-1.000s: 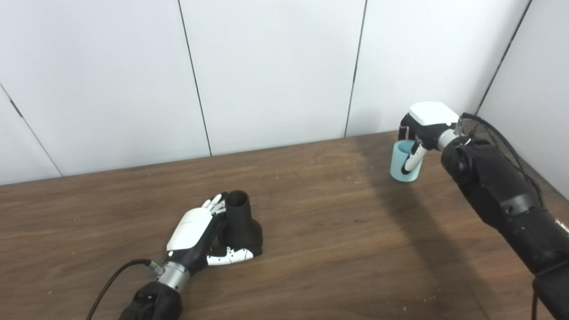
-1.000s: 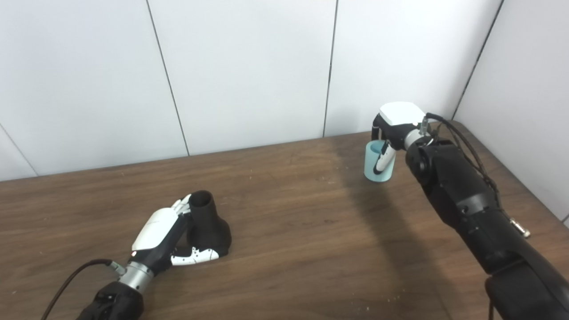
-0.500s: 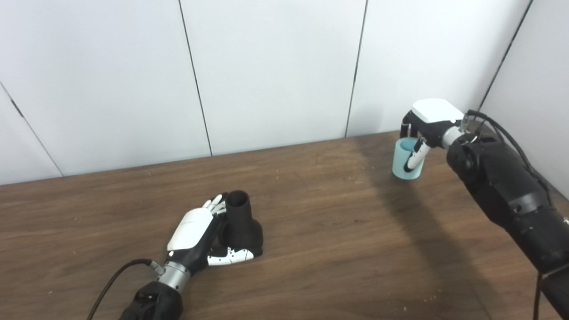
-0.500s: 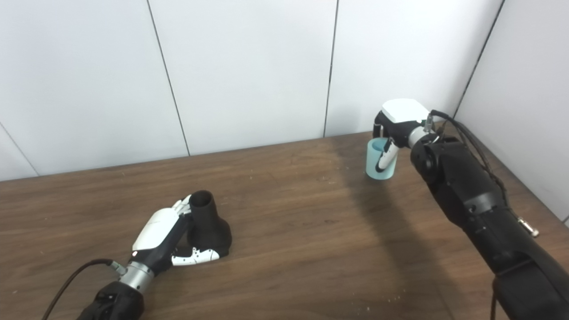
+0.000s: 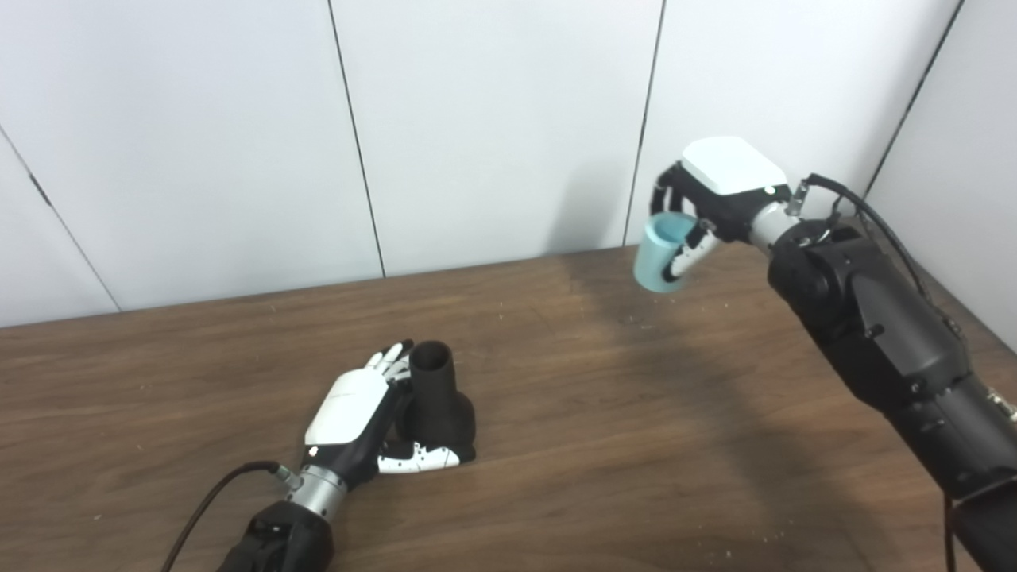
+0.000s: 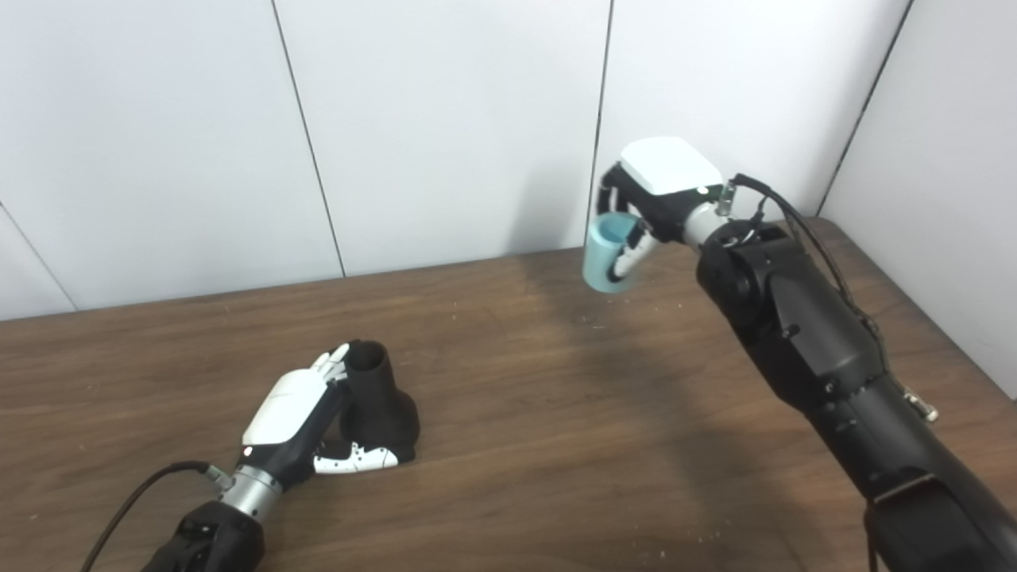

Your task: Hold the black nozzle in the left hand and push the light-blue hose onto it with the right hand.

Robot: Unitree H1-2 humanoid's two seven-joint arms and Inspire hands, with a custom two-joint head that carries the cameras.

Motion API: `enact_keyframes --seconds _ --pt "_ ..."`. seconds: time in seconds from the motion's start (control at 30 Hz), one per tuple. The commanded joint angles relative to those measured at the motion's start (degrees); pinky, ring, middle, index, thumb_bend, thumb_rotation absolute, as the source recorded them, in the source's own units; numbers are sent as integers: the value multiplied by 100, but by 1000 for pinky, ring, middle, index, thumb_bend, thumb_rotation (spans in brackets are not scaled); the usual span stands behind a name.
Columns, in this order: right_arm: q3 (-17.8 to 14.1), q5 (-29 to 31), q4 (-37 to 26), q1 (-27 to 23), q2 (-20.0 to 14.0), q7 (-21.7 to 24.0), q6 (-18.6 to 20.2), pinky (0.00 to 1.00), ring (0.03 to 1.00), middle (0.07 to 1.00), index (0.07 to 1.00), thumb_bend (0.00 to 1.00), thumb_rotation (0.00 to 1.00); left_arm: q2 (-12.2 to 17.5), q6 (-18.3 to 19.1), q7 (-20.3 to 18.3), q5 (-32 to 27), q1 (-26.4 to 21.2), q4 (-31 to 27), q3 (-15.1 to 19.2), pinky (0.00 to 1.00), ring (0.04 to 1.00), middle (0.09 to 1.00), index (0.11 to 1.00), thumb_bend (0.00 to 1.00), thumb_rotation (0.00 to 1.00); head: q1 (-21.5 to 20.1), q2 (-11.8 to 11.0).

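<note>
From the left eye view, my left hand [image 5: 357, 409] lies low on the dark brown wooden table [image 5: 604, 445], toward its near edge and left of the middle. Its fingers [image 5: 389, 361] wrap behind the neck of the matte black plastic nozzle [image 5: 435, 396], and the thumb runs along the front of the nozzle's wide base, so the hand is closed around it. The nozzle stands upright on the table with its narrow open mouth facing up. My right hand [image 5: 711, 202] is raised above the table's far edge, toward the far right corner. It grips the short light-blue cylindrical piece of hose [image 5: 661, 256], with fingers curled over the rim and down the side. The hose is clear of the wood, tilted, its open end turned up and toward me. It is well apart from the nozzle.

From the right eye view, the same layout shows a little shifted. My left hand [image 6: 290, 413] clasps the black nozzle [image 6: 377, 401], which rests on its flared base near the near edge. A black cable [image 6: 127, 504] trails from that wrist. My right hand [image 6: 659, 195] holds the light-blue hose [image 6: 605, 256] in the air over the far edge, in front of the white panelled wall [image 6: 445, 119]. The hose casts a soft shadow on the table [image 6: 556, 477] below.
</note>
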Motion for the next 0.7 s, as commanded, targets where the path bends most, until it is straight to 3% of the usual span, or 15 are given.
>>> enact_keyframes --seconds 0.0,0.23,0.33,0.37,0.63,0.67 --pt "-129 79 -259 -354 -132 -37 -201 290 352 420 522 523 0 119 -62 65 141 775 583 -229 1000 1000 905 516 601 581 1 3" --pt "-158 133 -451 -376 -62 71 -338 303 360 421 522 522 0 95 -155 -15 -78 816 533 -178 1000 1000 906 544 710 571 8 12" --pt "-160 166 -523 -378 -22 162 -307 255 329 407 521 521 0 80 -221 -27 -177 816 572 -154 1000 1000 905 566 758 544 6 18" --pt "-164 183 -545 -380 -6 192 -295 242 318 451 496 526 0 80 -236 -30 -198 818 575 -150 1000 1000 905 570 770 540 6 21" --pt "-175 159 -842 -412 176 485 -162 228 308 473 484 529 0 62 -268 -80 -257 817 584 -130 1000 1000 909 582 813 551 26 34" --pt "-177 168 -883 -416 209 517 -150 227 306 437 500 525 0 57 -273 -90 -266 818 589 -127 1000 1000 910 583 820 552 26 34"
